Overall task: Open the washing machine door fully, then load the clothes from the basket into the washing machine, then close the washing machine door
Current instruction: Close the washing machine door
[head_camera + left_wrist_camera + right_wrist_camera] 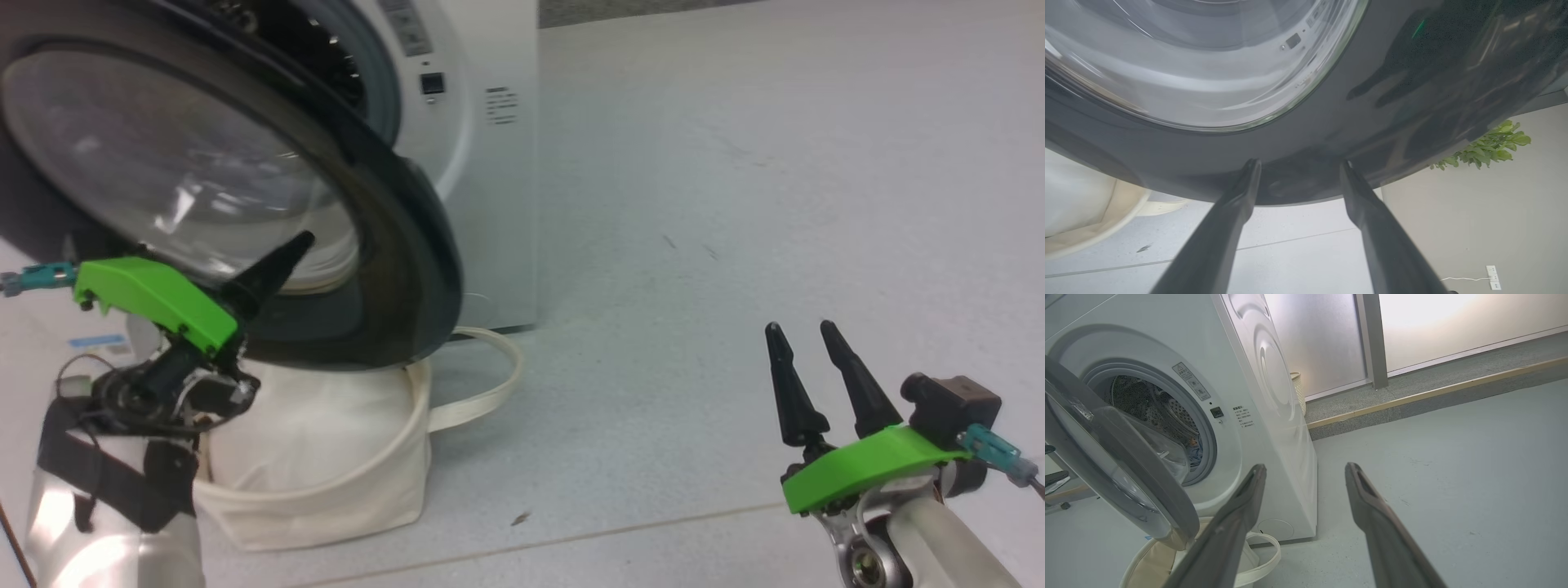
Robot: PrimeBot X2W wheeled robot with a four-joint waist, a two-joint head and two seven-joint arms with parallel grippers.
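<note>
All three views share the washing machine door: head looks down at it, left wrist probably just beneath, right wrist farther off.

washing machine: 10 o'clock, door half open | clothes: blue scrap in drum (mostly hidden) | basket: 7 o'clock, under door | right gripper: 4 o'clock, fingers spread

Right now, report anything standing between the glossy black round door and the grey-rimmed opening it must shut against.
Nothing visible does. The glossy black round door stands part open, and the gap to the white washing machine's grey-rimmed opening looks free. The cream canvas basket sits lower, beneath the door's bottom edge.
</note>
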